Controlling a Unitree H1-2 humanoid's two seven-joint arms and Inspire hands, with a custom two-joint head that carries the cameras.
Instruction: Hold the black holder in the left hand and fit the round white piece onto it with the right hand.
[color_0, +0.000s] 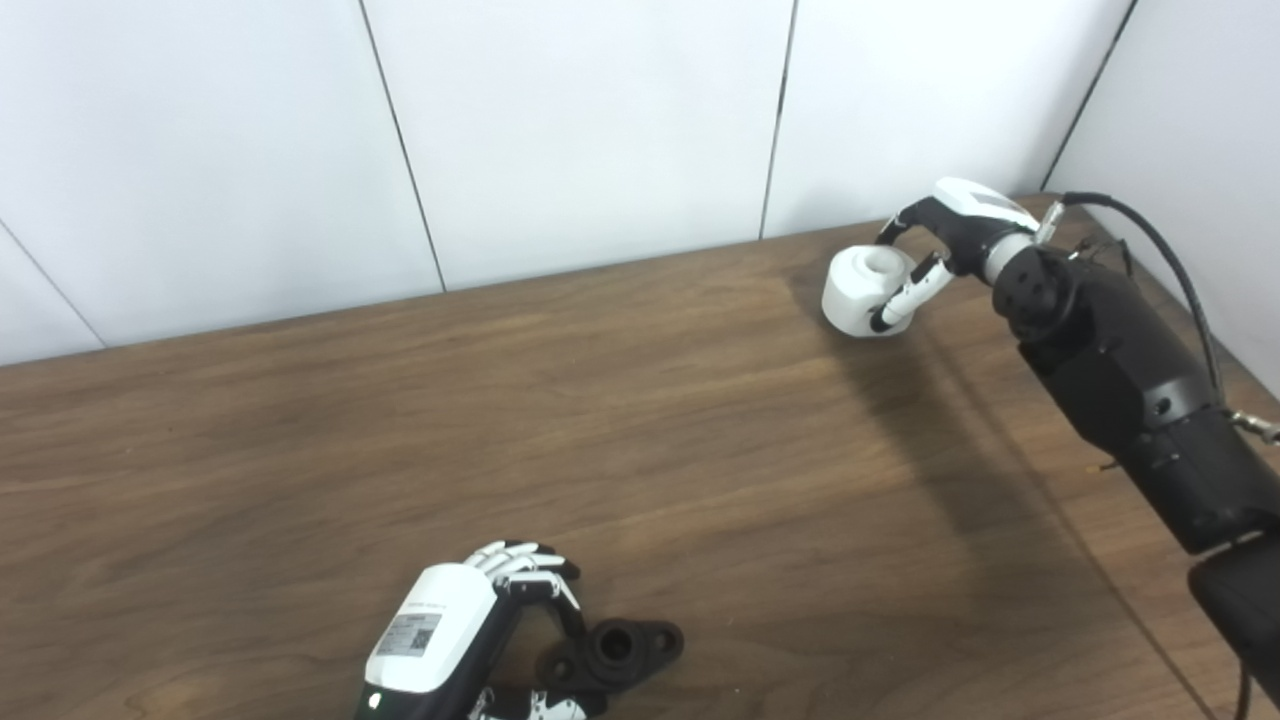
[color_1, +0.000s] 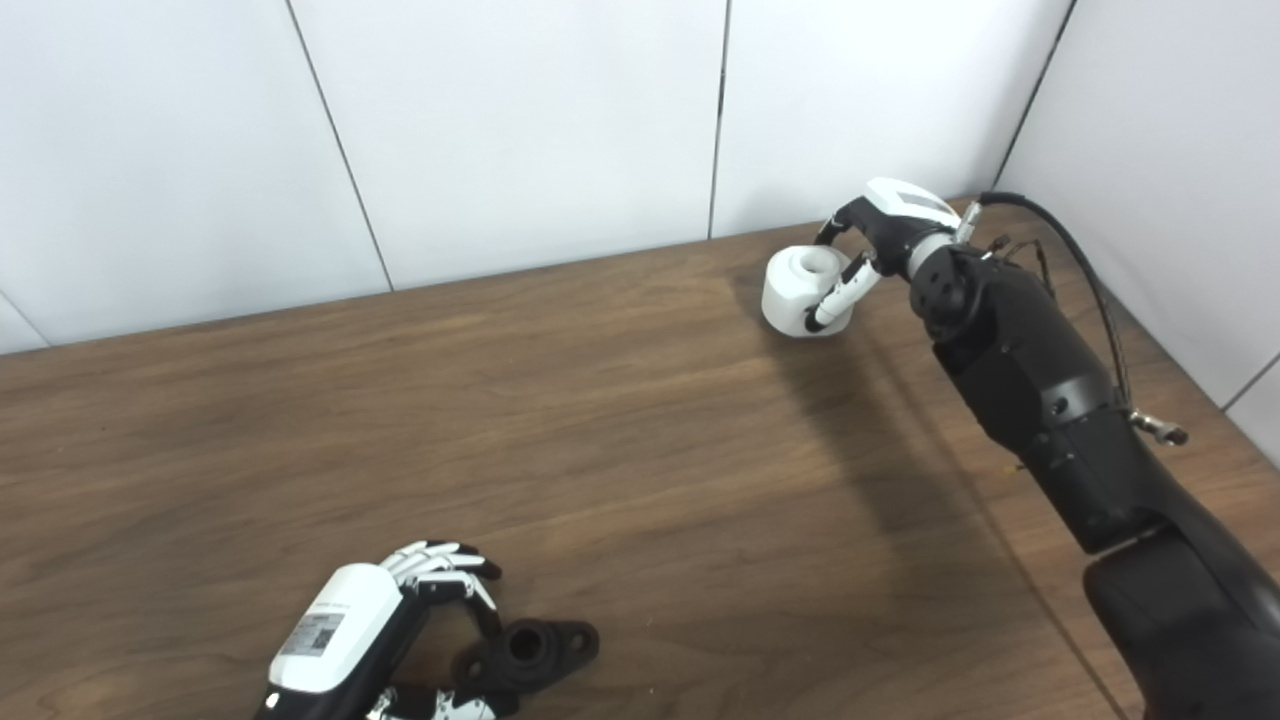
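The black holder (color_0: 615, 650) lies at the near edge of the worktop (color_0: 600, 420), a round socket in its middle and flat ears to either side. The left hand (color_0: 470, 630) curls round its left end, fingers (color_0: 525, 565) above and thumb below, gripping it. Well apart, at the far right by the wall (color_0: 580, 130), the white piece (color_0: 865, 290) sits with its hollow upward. The right hand (color_0: 945, 245) has its fingers closed around the piece.
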